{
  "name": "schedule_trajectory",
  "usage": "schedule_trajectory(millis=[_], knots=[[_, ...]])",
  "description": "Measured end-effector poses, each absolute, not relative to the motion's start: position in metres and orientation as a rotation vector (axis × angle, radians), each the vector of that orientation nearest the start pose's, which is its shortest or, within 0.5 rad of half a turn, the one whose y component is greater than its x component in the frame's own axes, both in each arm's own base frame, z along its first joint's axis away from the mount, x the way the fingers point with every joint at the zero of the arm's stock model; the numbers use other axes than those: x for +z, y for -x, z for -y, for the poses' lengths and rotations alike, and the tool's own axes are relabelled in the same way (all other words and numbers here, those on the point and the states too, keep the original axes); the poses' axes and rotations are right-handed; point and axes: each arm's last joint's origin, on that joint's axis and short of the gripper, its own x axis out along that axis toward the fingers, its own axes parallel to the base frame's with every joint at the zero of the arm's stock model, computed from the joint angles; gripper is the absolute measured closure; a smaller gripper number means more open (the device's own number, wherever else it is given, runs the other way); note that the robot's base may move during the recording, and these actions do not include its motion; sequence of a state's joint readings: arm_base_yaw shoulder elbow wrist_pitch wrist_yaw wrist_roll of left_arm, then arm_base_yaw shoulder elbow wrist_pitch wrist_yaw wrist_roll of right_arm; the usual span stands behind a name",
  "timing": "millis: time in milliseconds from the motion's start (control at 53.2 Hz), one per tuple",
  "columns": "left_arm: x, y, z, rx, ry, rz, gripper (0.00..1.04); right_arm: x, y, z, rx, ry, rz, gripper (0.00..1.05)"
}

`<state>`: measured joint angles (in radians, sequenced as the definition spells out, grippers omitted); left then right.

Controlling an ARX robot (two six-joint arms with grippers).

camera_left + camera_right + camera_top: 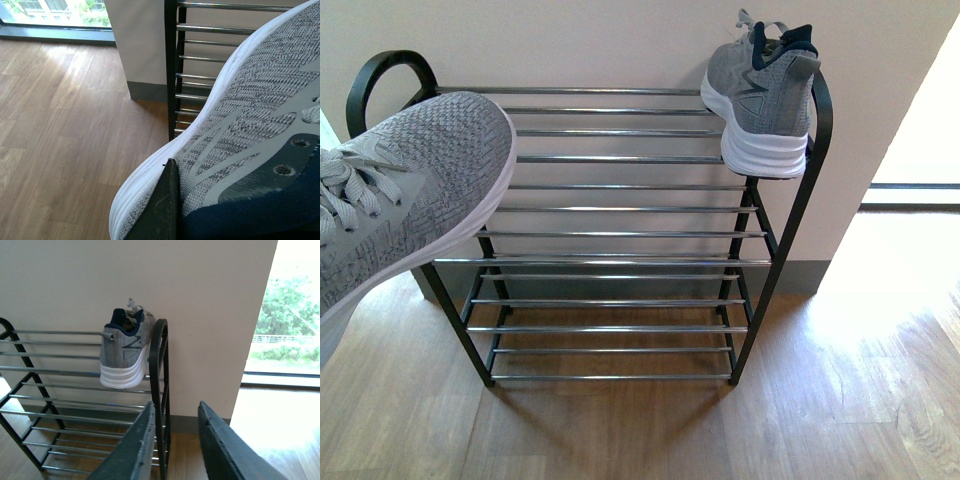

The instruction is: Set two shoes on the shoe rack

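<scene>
Well, the first shoe (760, 105) sits on the top rods of the shoe rack (620, 260), far over on the right side, with its toe to the wall (620, 40) and its heel out to the room. It is tucked close to the black end loop, and I think that is so the left half of the top is free for its twin. The second shoe (410, 190) is up in the air at the left, near the rack's top corner, its toe tipped up toward the rods. The left gripper (225, 175) is clamped on its side, one dark finger (167, 205) pressed against the knit by the white sole, so it cannot slip. The right gripper (175, 412) is only partly open and holds nothing; it hangs by the right end of the rack, out of the way
</scene>
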<state>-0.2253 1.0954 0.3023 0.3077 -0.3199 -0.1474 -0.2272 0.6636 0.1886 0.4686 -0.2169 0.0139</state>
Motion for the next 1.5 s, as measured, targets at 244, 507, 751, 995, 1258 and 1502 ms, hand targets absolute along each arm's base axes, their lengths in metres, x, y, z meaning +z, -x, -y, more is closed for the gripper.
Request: schedule_trajectory(millis=[244, 507, 751, 995, 1258, 1502], knots=[[0.161, -0.195, 0.035, 0.126, 0.014, -0.459, 1.03, 0.193, -0.139, 0.017, -0.008, -0.006, -0.007, 1.03], [0.161, -0.195, 0.035, 0.126, 0.014, -0.459, 1.03, 0.181, -0.128, 0.002, -0.011, -0.005, -0.009, 1.03], [0.161, -0.195, 0.035, 0.126, 0.014, -0.460, 1.03, 0.176, -0.121, 0.001, -0.004, -0.005, -0.005, 1.03], [0.161, -0.195, 0.035, 0.126, 0.014, -0.459, 1.03, 0.173, -0.116, 0.000, -0.004, -0.004, 0.022, 1.03], [0.161, -0.195, 0.035, 0.126, 0.014, -0.460, 1.03, 0.173, -0.110, 0.000, -0.004, -0.004, 0.022, 1.03], [0.161, -0.195, 0.035, 0.126, 0.014, -0.460, 1.03, 0.170, -0.097, 0.000, -0.004, -0.004, 0.012, 1.03]])
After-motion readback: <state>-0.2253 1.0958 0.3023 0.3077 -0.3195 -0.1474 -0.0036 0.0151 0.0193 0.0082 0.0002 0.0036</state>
